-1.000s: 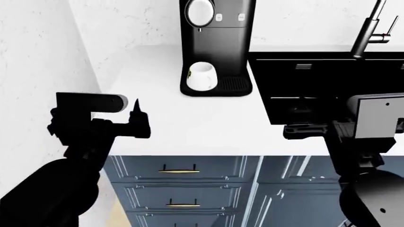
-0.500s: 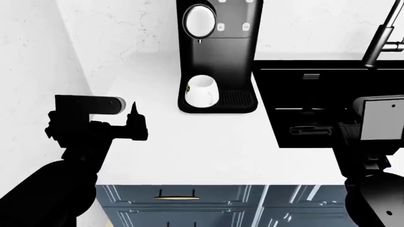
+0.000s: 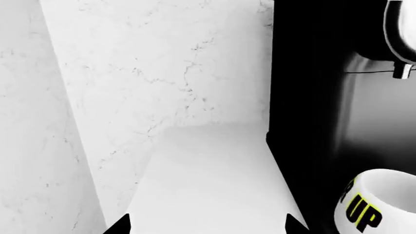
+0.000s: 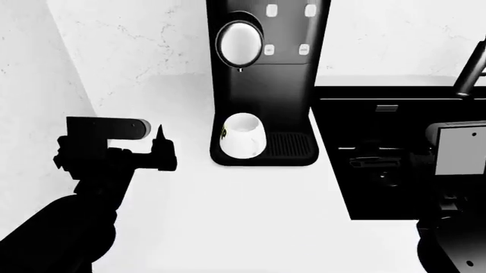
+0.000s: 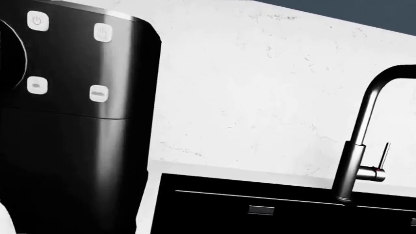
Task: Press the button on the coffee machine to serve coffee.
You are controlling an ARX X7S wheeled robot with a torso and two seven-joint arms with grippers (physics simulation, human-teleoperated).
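Tall black boxy coffee machine (image 4: 266,85) stood at 12 o'clock, larger and lower in view than a second earlier: base had closed in. Four pale buttons (image 5: 97,33) untouched. Left gripper (image 4: 161,149) and right gripper (image 4: 376,164) hung short; jaw states unclear. White mug (image 4: 243,136) sat under the spout.

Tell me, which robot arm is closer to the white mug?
Left. The left tool hangs over the counter just left of the coffee machine, roughly level with the white mug. The right arm is farther off, over the black sink.
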